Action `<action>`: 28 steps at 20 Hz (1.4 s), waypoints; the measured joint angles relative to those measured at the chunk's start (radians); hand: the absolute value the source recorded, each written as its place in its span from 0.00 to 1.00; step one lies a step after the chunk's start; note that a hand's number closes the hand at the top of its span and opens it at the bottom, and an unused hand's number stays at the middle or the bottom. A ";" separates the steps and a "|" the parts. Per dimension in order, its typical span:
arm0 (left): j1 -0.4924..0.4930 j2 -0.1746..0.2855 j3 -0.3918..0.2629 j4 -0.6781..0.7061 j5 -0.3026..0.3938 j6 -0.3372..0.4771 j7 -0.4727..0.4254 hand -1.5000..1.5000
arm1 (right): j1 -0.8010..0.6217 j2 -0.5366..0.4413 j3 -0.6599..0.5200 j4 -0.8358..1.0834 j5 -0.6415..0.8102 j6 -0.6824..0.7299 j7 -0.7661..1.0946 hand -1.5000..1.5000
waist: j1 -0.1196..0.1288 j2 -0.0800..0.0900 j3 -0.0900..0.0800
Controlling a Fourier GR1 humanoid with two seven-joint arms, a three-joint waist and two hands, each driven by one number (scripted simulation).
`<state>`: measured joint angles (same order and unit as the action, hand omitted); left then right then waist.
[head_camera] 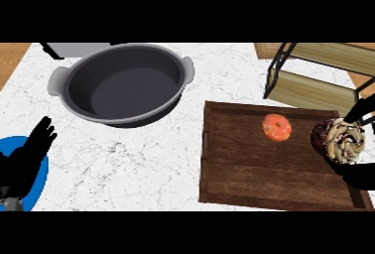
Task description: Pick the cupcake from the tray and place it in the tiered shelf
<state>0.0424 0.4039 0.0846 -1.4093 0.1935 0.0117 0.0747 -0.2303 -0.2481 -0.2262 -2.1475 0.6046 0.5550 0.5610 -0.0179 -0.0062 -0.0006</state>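
Over at the right edge of the frame, the cupcake (338, 140) sits above the right side of the dark wooden tray (249, 178). The right hand (360, 174) is curled round it, black fingers above and below. The tiered shelf (315, 89) stands upper right. At lower left the left hand (33, 149) rests open over a blue plate (42, 179).

cam: head view | looks steeply down — onto counter (147, 163) | near, counter fills frame
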 measured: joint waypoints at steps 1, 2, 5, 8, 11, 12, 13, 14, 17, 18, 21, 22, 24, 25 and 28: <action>0.008 -0.007 -0.006 -0.019 -0.006 0.010 0.010 0.50 | -0.011 -0.004 -0.040 -0.025 -0.043 0.019 0.023 1.00 | 0.002 0.000 0.000; 0.002 -0.001 0.000 -0.012 -0.002 0.000 0.011 0.50 | -0.034 -0.013 -0.076 -0.047 -0.087 0.041 0.055 1.00 | 0.002 0.000 0.000; 0.002 -0.014 -0.006 -0.022 -0.015 0.003 0.014 0.50 | -0.118 -0.050 -0.163 -0.078 -0.193 0.079 0.146 1.00 | 0.008 0.001 0.000; -0.017 -0.022 0.000 -0.013 -0.022 0.004 0.019 0.50 | -0.201 -0.096 -0.231 -0.093 -0.303 0.094 0.233 1.00 | 0.009 0.001 0.000; -0.025 -0.022 0.009 -0.001 -0.027 -0.010 0.011 0.50 | -0.253 -0.158 -0.280 -0.075 -0.341 0.084 0.261 1.00 | 0.013 0.003 0.000; -0.023 -0.021 0.014 0.004 -0.024 -0.019 0.005 0.50 | -0.282 -0.186 -0.293 -0.067 -0.362 0.081 0.277 1.00 | 0.013 0.003 0.000; -0.024 -0.023 0.015 0.007 -0.026 -0.024 0.001 0.50 | -0.309 -0.211 -0.294 -0.048 -0.360 0.073 0.286 1.00 | 0.015 0.003 0.000; -0.023 -0.024 0.018 0.024 -0.027 -0.031 -0.016 0.50 | -0.323 -0.238 -0.294 -0.035 -0.351 0.073 0.287 1.00 | 0.016 0.004 -0.001; -0.024 -0.035 0.011 0.017 -0.041 -0.023 -0.010 0.50 | -0.370 -0.323 -0.281 0.003 -0.316 0.075 0.293 1.00 | 0.020 0.004 -0.001; -0.021 -0.037 0.011 0.011 -0.041 -0.023 -0.010 0.50 | -0.393 -0.356 -0.280 0.040 -0.308 0.079 0.287 1.00 | 0.022 0.005 -0.001; -0.028 -0.041 0.017 0.011 -0.046 -0.026 -0.003 0.50 | -0.428 -0.414 -0.267 0.094 -0.297 0.081 0.286 1.00 | 0.022 0.005 0.000; -0.024 -0.048 0.014 0.005 -0.050 -0.024 -0.004 0.50 | -0.451 -0.437 -0.256 0.132 -0.288 0.081 0.282 1.00 | 0.024 0.005 0.000; -0.031 -0.049 0.021 0.022 -0.053 -0.031 -0.012 0.50 | -0.479 -0.460 -0.224 0.186 -0.263 0.073 0.273 1.00 | 0.025 0.006 0.000; -0.031 -0.046 0.024 0.014 -0.050 -0.038 -0.005 0.50 | -0.498 -0.466 -0.208 0.218 -0.248 0.061 0.271 1.00 | 0.027 0.006 0.000; -0.021 -0.059 0.018 -0.011 -0.063 -0.030 0.007 0.50 | -0.535 -0.499 -0.178 0.302 -0.203 0.035 0.243 1.00 | 0.029 0.007 0.000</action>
<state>0.0212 0.3452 0.1030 -1.4199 0.1306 -0.0185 0.0818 -0.7650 -0.7466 -0.4042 -1.8459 0.4013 0.5898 0.8043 0.0112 0.0006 -0.0009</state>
